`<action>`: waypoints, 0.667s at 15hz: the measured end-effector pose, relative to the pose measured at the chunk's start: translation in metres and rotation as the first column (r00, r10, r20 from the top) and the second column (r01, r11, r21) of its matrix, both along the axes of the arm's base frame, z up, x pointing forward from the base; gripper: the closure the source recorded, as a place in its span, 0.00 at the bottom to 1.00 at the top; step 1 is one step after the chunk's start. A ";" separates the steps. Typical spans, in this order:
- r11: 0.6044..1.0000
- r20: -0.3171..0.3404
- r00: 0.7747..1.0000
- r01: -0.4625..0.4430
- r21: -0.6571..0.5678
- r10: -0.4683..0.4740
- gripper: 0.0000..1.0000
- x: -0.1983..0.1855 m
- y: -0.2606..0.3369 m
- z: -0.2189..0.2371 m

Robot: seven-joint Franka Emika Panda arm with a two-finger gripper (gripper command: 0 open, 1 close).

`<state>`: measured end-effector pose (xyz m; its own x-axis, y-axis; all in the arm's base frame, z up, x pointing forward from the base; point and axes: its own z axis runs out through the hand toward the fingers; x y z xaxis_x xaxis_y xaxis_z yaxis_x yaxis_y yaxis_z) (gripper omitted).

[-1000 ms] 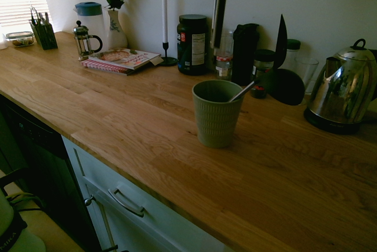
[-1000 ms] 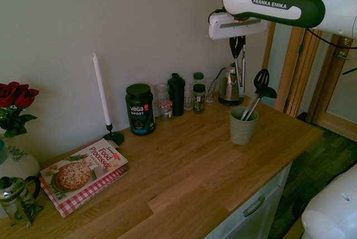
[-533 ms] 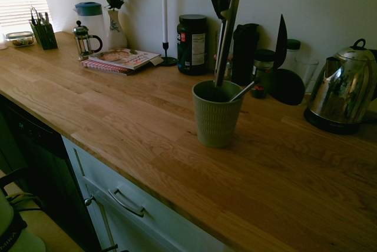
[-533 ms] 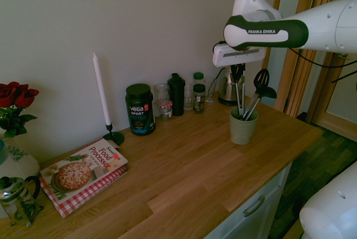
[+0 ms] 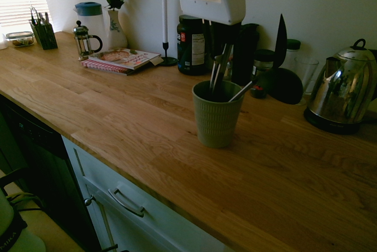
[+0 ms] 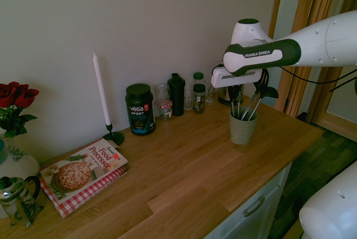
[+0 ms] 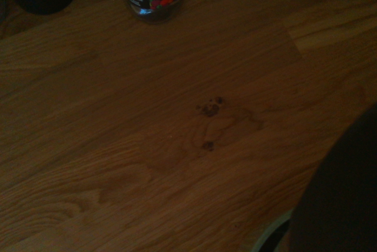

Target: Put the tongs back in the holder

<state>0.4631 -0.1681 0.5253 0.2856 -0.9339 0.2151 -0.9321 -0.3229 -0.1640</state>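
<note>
Your fingers are closed on the tongs near their black tips; the metal arms run down from the fingers into the holder. Beside them, another utensil leans over the rim. The holder stands upright on the worktop, the kettle well apart.
</note>
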 end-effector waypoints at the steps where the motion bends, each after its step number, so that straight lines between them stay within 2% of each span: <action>1: 1.000 0.007 1.000 -0.010 -0.002 0.010 0.00 -0.002 -0.001 -0.001; 7: 1.000 0.006 1.000 -0.022 -0.003 0.022 0.00 -0.012 -0.006 -0.001; 10: 0.996 0.023 0.996 -0.083 -0.032 0.084 0.00 -0.035 0.016 0.053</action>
